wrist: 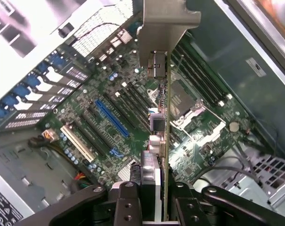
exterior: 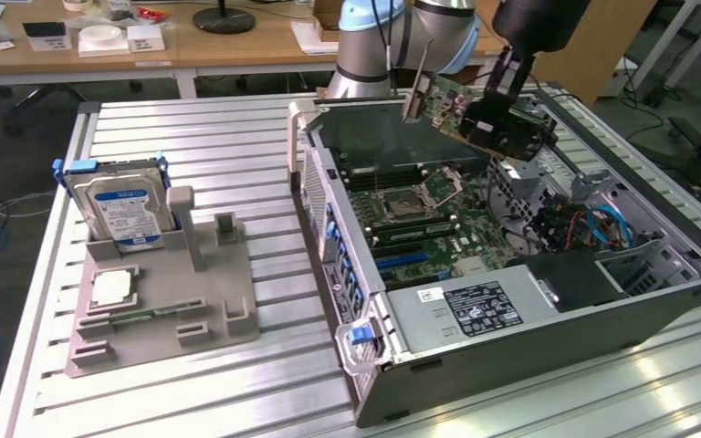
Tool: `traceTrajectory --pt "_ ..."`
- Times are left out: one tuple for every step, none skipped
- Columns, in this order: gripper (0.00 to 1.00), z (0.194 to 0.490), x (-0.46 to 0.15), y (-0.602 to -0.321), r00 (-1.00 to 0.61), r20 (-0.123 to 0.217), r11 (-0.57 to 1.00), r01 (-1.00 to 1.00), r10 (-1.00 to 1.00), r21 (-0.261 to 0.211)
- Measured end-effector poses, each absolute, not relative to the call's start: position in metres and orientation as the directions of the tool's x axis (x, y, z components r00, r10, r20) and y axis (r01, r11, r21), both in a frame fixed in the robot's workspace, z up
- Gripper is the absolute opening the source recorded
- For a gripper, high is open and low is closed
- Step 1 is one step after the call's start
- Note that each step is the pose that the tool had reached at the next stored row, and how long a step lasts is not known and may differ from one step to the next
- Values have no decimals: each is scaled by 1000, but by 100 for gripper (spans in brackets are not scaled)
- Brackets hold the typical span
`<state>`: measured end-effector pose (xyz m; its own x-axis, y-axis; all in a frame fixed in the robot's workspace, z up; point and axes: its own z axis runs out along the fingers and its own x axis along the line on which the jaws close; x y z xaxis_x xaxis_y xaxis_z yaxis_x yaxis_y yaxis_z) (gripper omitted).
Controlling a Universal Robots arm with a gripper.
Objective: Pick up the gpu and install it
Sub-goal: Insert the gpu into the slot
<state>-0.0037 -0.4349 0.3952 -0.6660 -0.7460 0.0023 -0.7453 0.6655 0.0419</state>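
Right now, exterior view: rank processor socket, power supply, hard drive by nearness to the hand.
1. Processor socket, in the case below the hand holding the card.
2. Power supply, case's near end.
3. Hard drive, the exterior view's left.

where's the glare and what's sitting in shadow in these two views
Exterior view: light glares in streaks off the ribbed silver metal table; the open grey computer case is dim inside. Wrist view: its pale wall washes out white, the green motherboard glints, and the black gripper clamping the thin dark gpu with pale metal bracket sits in shadow.
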Motion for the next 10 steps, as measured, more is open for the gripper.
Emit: traceTrajectory --pt "28 395 -4 -435 -653 2 653 -756 -757 42" --pt "28 395 -4 -435 -640 2 640 -767 -768 42" --pt "28 395 -4 -435 -627 2 626 -778 -779 42" --pt "28 395 -4 -435 -614 2 614 -789 -789 41" --pt "28 395 -4 -435 -600 1 600 -799 -800 40" --pt "28 394 -4 -435 -587 0 586 -809 -810 39" --pt "28 394 -4 -435 -574 -1 573 -818 -819 38" --pt "28 393 -4 -435 -566 -2 566 -824 -824 36" --pt "28 393 -4 -435 -563 -4 562 -826 -827 33" --pt "28 392 -4 -435 -559 -6 559 -829 -829 30"
